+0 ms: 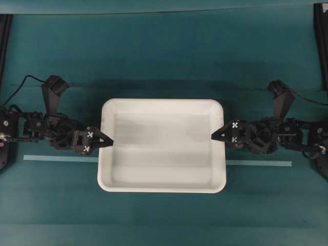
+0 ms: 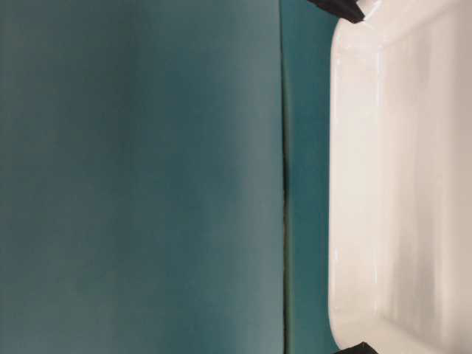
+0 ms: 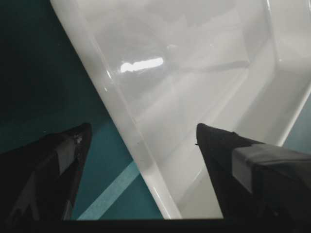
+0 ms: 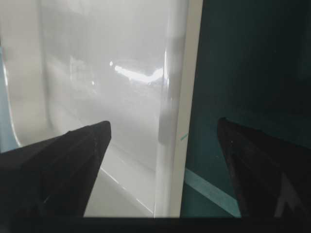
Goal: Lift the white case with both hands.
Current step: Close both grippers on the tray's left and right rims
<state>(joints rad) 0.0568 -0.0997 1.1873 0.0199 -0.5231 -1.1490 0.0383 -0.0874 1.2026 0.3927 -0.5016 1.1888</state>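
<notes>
The case (image 1: 162,145) is filling the table's (image 1: 164,56) middle, its short rims standing between the spread fingers of the left gripper (image 1: 109,142) and right gripper (image 1: 214,135). Bare cloth is lying open above and below it; the flat tape (image 1: 259,163) is blocking nothing.

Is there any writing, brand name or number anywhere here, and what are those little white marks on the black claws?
No readable words, brands or numbers in any view.
Left claw: white cross-pattern markers, a sign and no text.
Right claw: two such cross-pattern markers, no text.
White case: plain, no label.
Pale tape strip: blank.
</notes>
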